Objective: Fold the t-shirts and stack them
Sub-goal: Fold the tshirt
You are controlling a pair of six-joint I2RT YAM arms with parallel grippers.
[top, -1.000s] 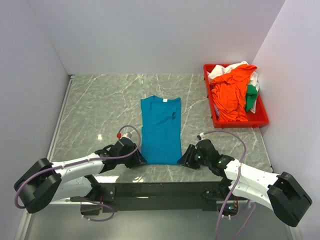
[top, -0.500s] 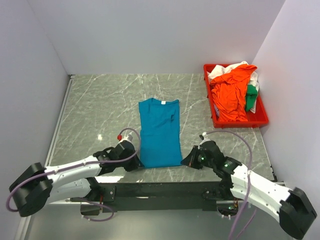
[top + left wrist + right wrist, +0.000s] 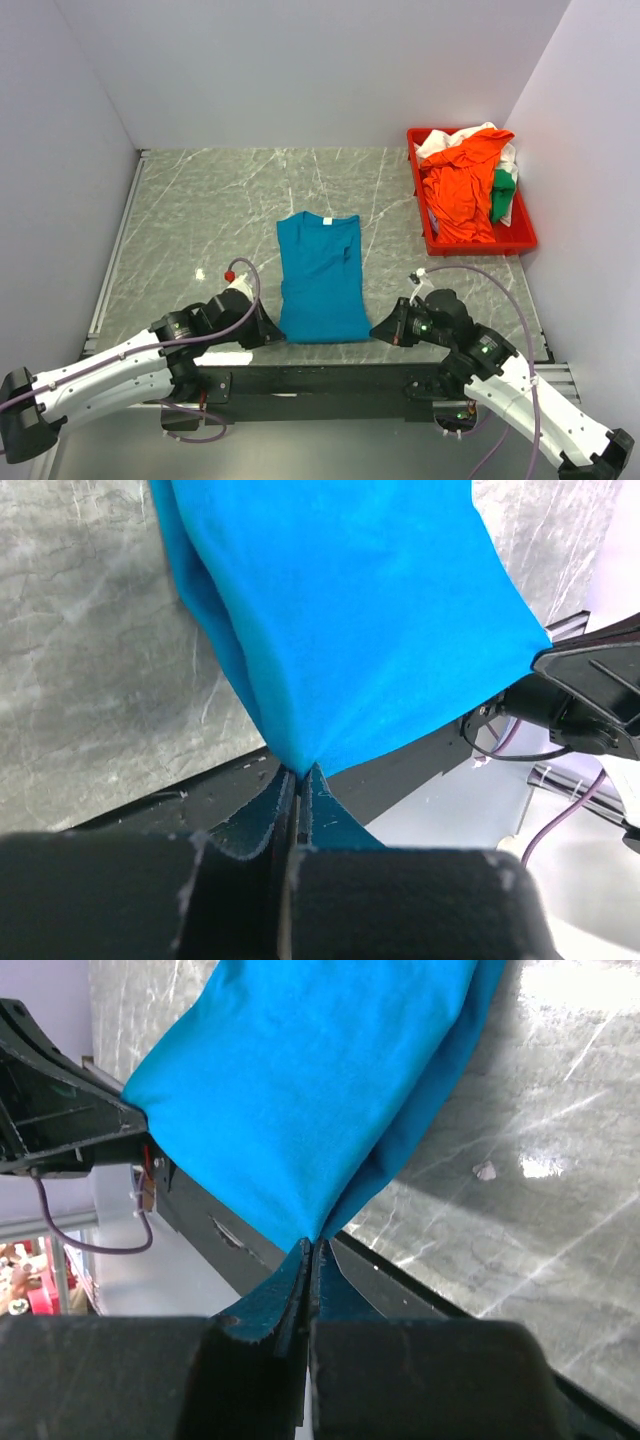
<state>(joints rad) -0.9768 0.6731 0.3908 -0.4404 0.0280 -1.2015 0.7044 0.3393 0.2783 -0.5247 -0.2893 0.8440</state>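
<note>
Both arms have drawn back toward the near edge, dragging the teal shirt (image 3: 320, 275) along the counter (image 3: 200, 210). The left end effector (image 3: 297, 785) and right end effector (image 3: 313, 1252) are each clamped tight on a hem corner. The fingertips are in plain view. The arms lie low, angled inward.

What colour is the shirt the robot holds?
The t-shirt is teal-blue, clearest from the top camera.

Plain teal-blue shirt (image 3: 322, 280). Red tray (image 3: 478, 248); heap (image 3: 462, 195) in it orange, white, green. Grey-green marble table (image 3: 200, 220), white veins.
</note>
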